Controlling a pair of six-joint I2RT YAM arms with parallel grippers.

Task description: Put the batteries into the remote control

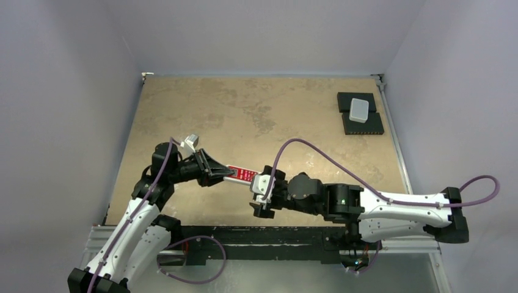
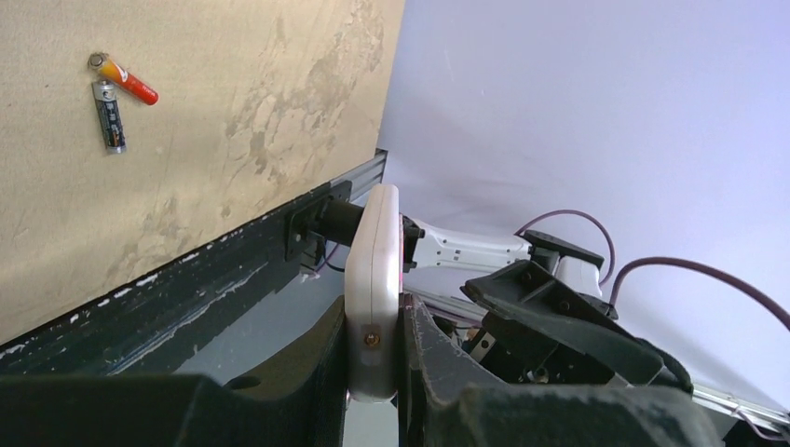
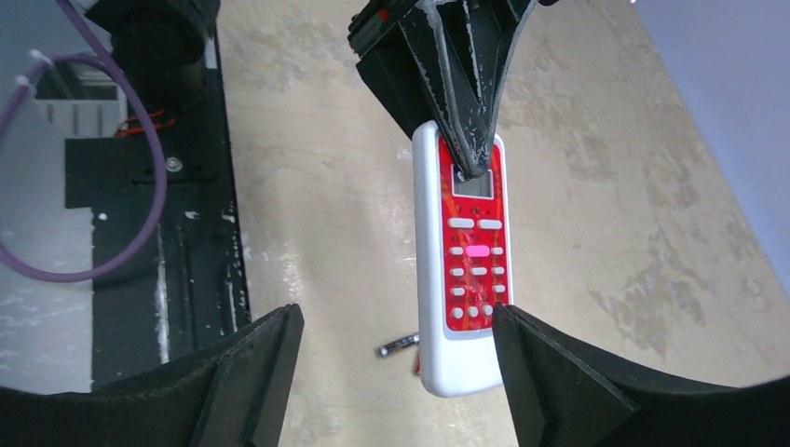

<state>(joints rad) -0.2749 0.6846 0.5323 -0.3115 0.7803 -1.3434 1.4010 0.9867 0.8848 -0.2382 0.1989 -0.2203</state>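
Observation:
My left gripper (image 1: 227, 173) is shut on the remote control (image 1: 243, 176) and holds it above the table. In the left wrist view the white remote control (image 2: 373, 270) stands edge-on between the left gripper's (image 2: 373, 326) pads. The right wrist view shows the remote control's (image 3: 463, 261) red button face. My right gripper (image 3: 401, 372) is open at the remote's free end, one finger (image 3: 545, 368) close by its corner. Two batteries (image 2: 112, 116) (image 2: 132, 84) lie touching on the table. One battery (image 3: 401, 345) peeks out from behind the remote.
A plain white box (image 1: 360, 110) sits on black pads (image 1: 364, 126) at the far right of the table. The black front rail (image 1: 275, 235) runs along the near edge. A purple cable (image 1: 317, 152) arches over the right arm.

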